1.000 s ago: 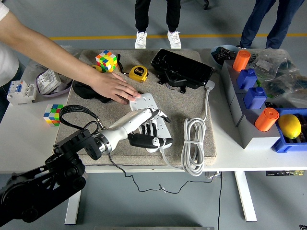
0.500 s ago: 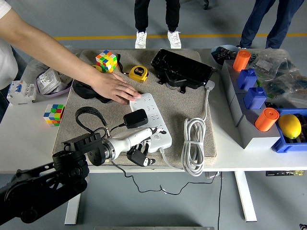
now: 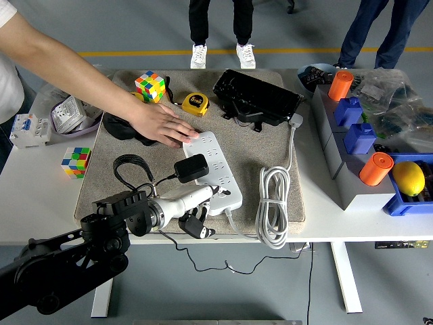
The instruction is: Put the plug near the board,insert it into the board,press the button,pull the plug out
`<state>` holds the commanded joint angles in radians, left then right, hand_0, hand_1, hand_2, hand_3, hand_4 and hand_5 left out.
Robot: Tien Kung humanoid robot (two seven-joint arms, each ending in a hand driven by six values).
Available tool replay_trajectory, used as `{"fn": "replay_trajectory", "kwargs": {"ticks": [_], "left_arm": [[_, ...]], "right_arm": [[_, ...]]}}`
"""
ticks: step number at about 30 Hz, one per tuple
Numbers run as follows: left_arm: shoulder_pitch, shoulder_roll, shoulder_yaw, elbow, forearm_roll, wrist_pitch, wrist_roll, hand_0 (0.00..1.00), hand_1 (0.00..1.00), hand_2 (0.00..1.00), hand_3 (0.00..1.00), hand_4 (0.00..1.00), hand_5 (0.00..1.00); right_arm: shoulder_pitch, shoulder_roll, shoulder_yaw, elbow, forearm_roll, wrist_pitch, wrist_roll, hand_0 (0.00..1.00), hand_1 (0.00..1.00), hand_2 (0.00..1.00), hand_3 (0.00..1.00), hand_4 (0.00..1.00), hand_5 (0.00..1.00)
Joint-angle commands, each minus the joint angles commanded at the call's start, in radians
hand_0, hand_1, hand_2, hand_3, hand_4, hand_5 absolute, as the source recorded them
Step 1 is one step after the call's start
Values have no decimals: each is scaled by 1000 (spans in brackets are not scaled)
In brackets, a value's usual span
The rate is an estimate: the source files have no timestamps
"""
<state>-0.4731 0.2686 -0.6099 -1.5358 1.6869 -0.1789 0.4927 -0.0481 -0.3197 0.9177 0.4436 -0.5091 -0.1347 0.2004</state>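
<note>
One cube (image 3: pixel 149 86), tape measure (image 3: pixel 195 103) beyond board (image 3: pixel 215 167), another cube to its left; cable coil (image 3: pixel 273 206) beside.

Person's hand (image 3: pixel 161 124) across board's (image 3: pixel 215 173) far end

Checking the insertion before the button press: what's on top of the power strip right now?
A black plug adapter sits on the white power strip; its prongs are hidden. A person's hand presses the far end. The left hand's fingertip is on the near end.
</note>
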Motion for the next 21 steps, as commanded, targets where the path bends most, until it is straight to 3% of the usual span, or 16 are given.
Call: {"fn": "replay_trajectory", "kwargs": {"ticks": [10, 21], "left_arm": [[0, -7, -1, 33, 27, -3, 8, 54, 120, 187, 915, 789, 2], [4, 2, -5, 23, 21, -25, 22, 53, 119, 186, 905, 792, 2]], "right_arm": [[-1, 1, 4, -1, -1, 0, 0, 604, 606, 555, 547, 761, 240], [0, 2, 7, -1, -2, -1, 1, 604, 606, 555, 547, 761, 240]]}}
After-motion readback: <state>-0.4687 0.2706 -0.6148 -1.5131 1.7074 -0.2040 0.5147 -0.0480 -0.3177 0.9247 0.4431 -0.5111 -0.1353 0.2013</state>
